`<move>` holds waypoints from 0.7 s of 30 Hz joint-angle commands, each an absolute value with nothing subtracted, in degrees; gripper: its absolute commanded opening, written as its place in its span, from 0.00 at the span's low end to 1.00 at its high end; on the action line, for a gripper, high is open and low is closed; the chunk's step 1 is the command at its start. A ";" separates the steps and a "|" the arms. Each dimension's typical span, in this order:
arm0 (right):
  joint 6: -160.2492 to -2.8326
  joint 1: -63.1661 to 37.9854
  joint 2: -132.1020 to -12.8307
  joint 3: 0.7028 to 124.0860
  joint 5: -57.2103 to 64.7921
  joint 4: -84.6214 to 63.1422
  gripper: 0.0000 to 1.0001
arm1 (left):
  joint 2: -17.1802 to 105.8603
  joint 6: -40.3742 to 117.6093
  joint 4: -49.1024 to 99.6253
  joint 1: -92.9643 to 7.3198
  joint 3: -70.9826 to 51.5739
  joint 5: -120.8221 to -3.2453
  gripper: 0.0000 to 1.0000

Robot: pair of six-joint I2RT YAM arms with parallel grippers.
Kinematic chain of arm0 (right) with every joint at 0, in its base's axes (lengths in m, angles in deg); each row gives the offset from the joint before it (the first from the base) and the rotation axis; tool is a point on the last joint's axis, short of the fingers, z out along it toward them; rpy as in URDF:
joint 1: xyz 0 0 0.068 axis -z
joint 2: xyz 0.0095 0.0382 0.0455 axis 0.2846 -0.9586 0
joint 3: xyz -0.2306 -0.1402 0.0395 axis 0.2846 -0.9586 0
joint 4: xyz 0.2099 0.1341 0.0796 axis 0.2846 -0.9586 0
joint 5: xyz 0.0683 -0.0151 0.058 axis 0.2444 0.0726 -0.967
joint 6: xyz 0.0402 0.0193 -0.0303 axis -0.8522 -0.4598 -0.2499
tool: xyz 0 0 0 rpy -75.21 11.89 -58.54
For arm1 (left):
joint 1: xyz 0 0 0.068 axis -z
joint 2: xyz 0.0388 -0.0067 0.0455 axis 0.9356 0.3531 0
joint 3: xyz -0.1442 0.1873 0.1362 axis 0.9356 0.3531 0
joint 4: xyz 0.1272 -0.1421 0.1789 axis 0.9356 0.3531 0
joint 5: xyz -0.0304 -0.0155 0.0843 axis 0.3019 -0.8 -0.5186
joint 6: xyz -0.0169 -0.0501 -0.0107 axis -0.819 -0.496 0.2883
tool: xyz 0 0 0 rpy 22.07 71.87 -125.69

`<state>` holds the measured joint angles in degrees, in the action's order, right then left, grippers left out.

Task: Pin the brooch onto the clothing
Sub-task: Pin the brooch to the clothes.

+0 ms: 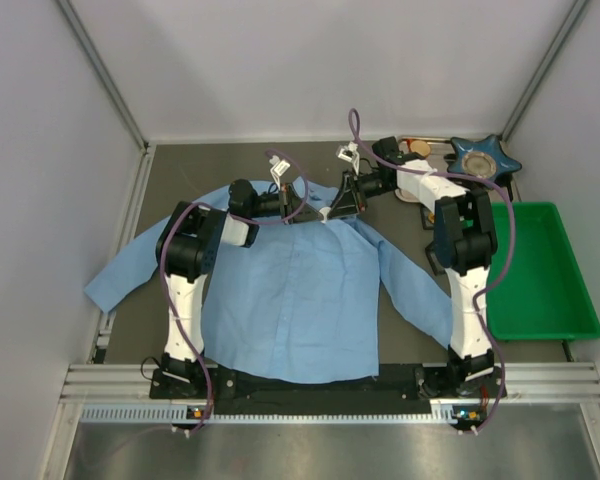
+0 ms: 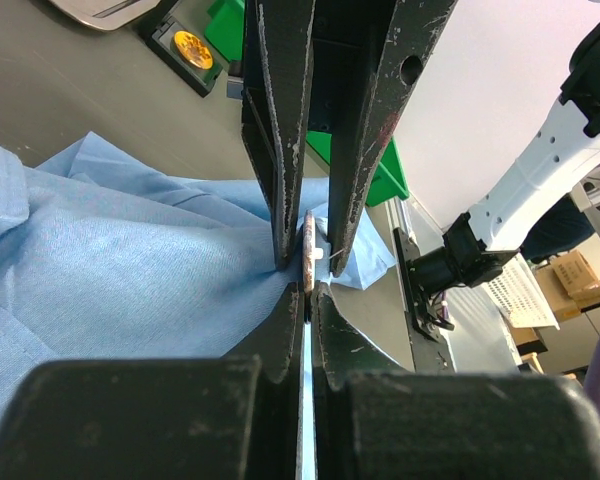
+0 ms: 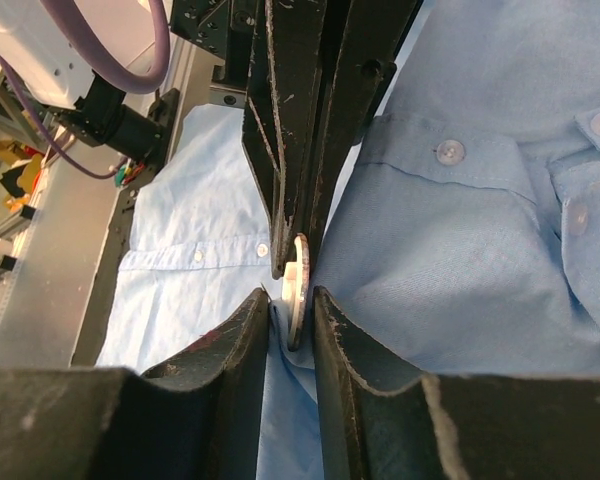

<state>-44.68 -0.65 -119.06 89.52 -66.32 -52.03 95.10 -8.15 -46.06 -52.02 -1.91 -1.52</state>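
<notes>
Brooch [image 3: 298, 268] edge-on at shirt [image 1: 300, 300] collar, between slightly spread right gripper [image 3: 292, 298] fingers; left gripper [image 2: 307, 303] pinching its edge.

Clearance around the collar. The left end effector [image 2: 307, 292], closed, and the right end effector [image 3: 292, 300] meet tip to tip. The right one's jaws flank the brooch [image 3: 298, 272] with only slivers to spare, so nothing passes between. The shirt [image 1: 300, 300] covers the mid worktop [image 1: 210, 165], whose far-left strip lies bare. A green bin [image 1: 540, 270] and a blue star-shaped dish [image 1: 485, 158] obstruct the right side.
</notes>
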 commanded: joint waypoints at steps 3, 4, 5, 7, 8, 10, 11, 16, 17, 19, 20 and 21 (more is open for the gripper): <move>-42.03 -1.48 -116.54 89.77 -68.29 -52.24 0.24 | 93.83 -7.28 -67.03 -51.48 -2.22 -0.42 0.00; -42.03 -1.57 -116.72 89.77 -68.20 -52.42 0.23 | 93.74 -7.28 -66.94 -51.48 -2.31 -0.33 0.00; -41.86 -1.66 -116.72 89.77 -68.11 -52.59 0.23 | 93.74 -7.11 -66.94 -51.39 -2.40 -0.33 0.00; -41.68 -1.92 -116.89 89.77 -67.93 -52.94 0.22 | 93.65 -7.11 -66.94 -51.30 -2.40 -0.25 0.00; -41.51 -2.01 -116.98 89.77 -67.85 -53.12 0.22 | 93.65 -7.11 -66.94 -51.22 -2.57 -0.25 0.00; -41.24 -2.18 -117.07 89.94 -67.41 -53.47 0.20 | 93.74 -6.93 -66.85 -51.13 -2.57 -0.33 0.00; -41.15 -2.27 -117.16 89.94 -67.32 -53.65 0.20 | 93.65 -6.76 -66.77 -50.95 -2.75 -0.25 0.00; -41.06 -2.62 -117.51 90.47 -65.91 -54.27 0.14 | 93.47 -6.05 -65.80 -50.69 -2.75 -0.68 0.00; -41.24 -2.62 -117.60 90.73 -65.65 -54.53 0.13 | 93.47 -6.05 -65.80 -50.69 -2.75 -0.69 0.00; -41.33 -2.62 -117.77 91.08 -65.21 -54.70 0.12 | 93.39 -5.96 -65.62 -50.69 -2.66 -0.86 0.00; -40.81 -2.62 -117.86 91.17 -64.60 -54.97 0.12 | 93.21 -5.62 -65.36 -50.69 -2.66 -0.86 0.00; -40.80 -2.71 -117.95 91.26 -64.25 -55.23 0.11 | 93.21 -5.44 -65.19 -50.69 -2.58 -1.04 0.00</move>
<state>-43.37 -1.29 -119.06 89.56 -65.49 -54.77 95.10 -6.51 -46.02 -51.65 -1.91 -0.65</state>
